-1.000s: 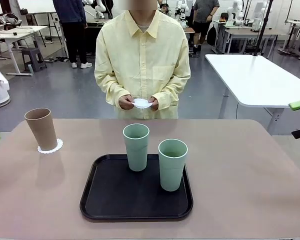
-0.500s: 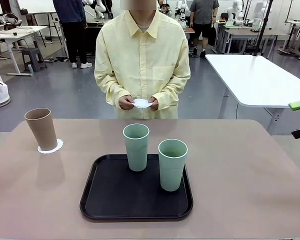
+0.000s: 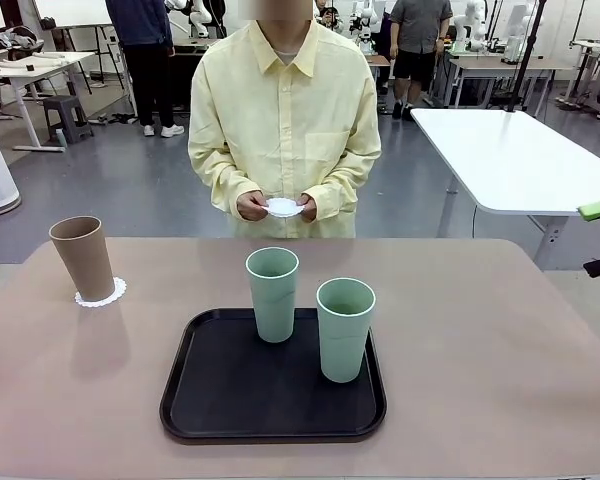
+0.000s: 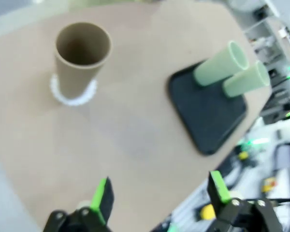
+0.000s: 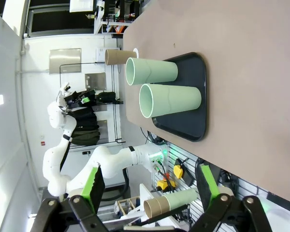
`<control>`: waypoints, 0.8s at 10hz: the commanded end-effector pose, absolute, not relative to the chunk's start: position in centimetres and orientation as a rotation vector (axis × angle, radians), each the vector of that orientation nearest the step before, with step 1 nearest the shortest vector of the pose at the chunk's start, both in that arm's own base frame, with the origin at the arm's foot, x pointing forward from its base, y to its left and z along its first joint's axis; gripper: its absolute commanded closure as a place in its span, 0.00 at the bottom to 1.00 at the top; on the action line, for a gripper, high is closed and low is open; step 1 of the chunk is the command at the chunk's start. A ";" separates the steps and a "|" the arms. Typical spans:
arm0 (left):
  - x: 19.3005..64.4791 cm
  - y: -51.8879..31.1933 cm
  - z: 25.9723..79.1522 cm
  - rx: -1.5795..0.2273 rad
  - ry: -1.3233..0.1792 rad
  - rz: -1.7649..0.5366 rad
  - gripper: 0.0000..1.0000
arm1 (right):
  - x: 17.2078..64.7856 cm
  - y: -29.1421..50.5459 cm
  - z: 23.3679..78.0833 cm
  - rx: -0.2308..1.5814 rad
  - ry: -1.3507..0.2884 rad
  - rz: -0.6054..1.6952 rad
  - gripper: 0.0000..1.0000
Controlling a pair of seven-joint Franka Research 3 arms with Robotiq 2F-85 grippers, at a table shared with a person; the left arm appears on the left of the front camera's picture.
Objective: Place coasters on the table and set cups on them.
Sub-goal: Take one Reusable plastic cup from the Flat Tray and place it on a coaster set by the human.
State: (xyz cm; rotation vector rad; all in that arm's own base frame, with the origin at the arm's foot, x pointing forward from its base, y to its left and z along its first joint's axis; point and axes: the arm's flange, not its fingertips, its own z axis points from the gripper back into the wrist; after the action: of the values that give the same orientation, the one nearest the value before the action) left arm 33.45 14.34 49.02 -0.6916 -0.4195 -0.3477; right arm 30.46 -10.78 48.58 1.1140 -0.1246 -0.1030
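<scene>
Notably, left and right jaws are standing wide apart, gripping nothing, while the brown cup is sitting upright on a lacy white coaster.

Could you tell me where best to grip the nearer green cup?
Probably take the nearer green cup by its upper wall below the rim, from the robot's right: it stands upright and widens upward, resisting slip, and the other green cup stands to its left.
</scene>
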 end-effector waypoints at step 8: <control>35.0 31.0 45.2 -1.177 -0.291 -0.353 0.00 | 30.8 -10.6 48.7 1.149 -0.148 -0.089 0.00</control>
State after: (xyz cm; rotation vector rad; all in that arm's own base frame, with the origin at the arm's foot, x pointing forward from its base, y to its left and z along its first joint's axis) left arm 34.23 29.25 44.33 -1.1353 -0.2597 -0.3250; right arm 30.45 -10.78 48.59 1.1137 -0.1246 -0.1028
